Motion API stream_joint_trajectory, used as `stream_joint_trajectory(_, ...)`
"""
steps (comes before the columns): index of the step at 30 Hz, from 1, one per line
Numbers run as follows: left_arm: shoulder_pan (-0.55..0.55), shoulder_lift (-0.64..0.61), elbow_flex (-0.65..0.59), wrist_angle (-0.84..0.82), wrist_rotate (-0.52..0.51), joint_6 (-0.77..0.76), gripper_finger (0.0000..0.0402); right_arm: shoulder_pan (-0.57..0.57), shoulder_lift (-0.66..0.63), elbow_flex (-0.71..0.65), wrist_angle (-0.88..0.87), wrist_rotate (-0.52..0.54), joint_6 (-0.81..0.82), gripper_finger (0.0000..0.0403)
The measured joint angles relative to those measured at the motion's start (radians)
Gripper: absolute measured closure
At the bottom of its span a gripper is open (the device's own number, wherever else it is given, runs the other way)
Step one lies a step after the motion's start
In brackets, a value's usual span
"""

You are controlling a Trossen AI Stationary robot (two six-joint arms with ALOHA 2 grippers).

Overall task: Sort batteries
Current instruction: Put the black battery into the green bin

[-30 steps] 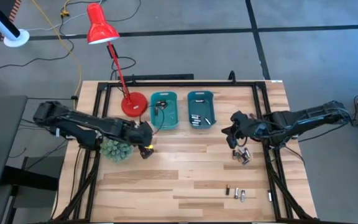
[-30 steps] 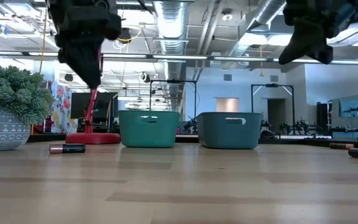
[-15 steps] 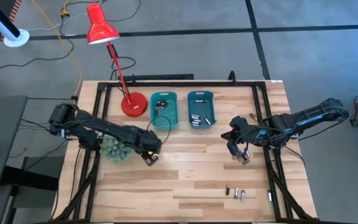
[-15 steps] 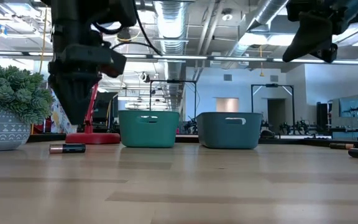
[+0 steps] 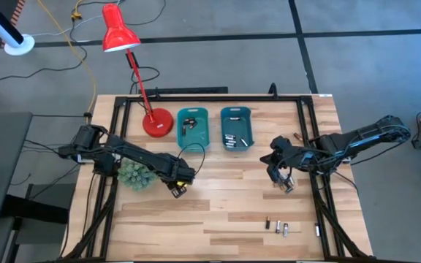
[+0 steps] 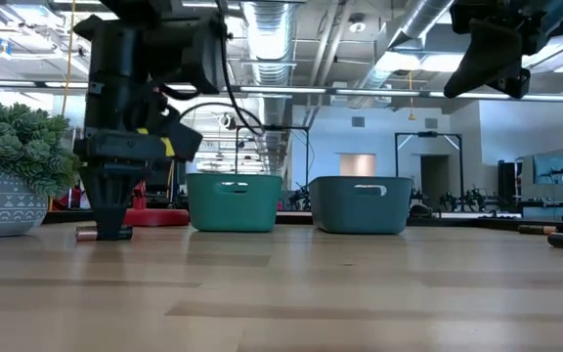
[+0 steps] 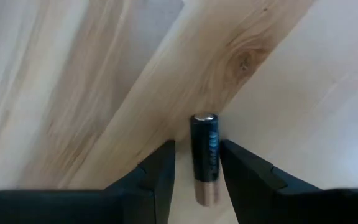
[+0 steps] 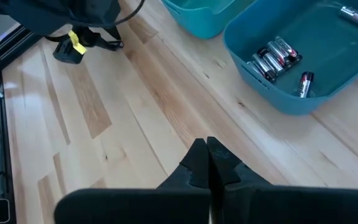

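A black battery with a copper end (image 7: pixel 204 155) lies on the wood beside the plant. My left gripper (image 7: pixel 197 171) is open and down at the table (image 6: pixel 113 230), with one finger on each side of that battery, lying along it. My right gripper (image 8: pixel 207 155) is shut with nothing seen in it. It hangs high (image 6: pixel 487 59) over the table's right part (image 5: pixel 276 170), next to a small heap of batteries (image 5: pixel 287 184). More batteries lie in the darker teal bin (image 8: pixel 272 56) and near the table's near edge (image 5: pixel 278 226). My left gripper comes at the battery from above, pointing down, with its fingers on both sides of the black body. One finger (image 7: pixel 241 174) stands right against the battery's side and the other stands off a little. I cannot tell whether either touches it. The battery lies flat on the table.
Two teal bins (image 5: pixel 193 130) (image 5: pixel 235 128) stand side by side at the far middle. A red desk lamp (image 5: pixel 156 120) and a green plant in a pot (image 5: pixel 135 175) stand at the left. A single battery (image 5: pixel 316 231) lies by the right rail. Bare wood fills the middle.
My left gripper has moved toward the near edge and a little to the right, past the plant, and has come down to the table over the lying battery. My right gripper has shifted slightly toward the near edge, then kept still.
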Motion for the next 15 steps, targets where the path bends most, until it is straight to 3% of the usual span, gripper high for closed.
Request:
stream_joint_trajectory(6,0.002,0.053,0.002,0.031,0.056,0.043,0.0289,0.000,0.000,0.000,-0.001,0.000,-0.001,0.0400)
stream_joint_trajectory(13,0.001,0.049,0.000,0.042,0.069,0.043,0.0365,0.000,0.000,0.000,-0.002,0.000,-0.002,0.0400)
stream_joint_trajectory(15,0.001,0.050,0.000,0.039,0.069,0.042,0.0365,0.000,0.000,0.000,-0.002,0.000,-0.004,0.0400)
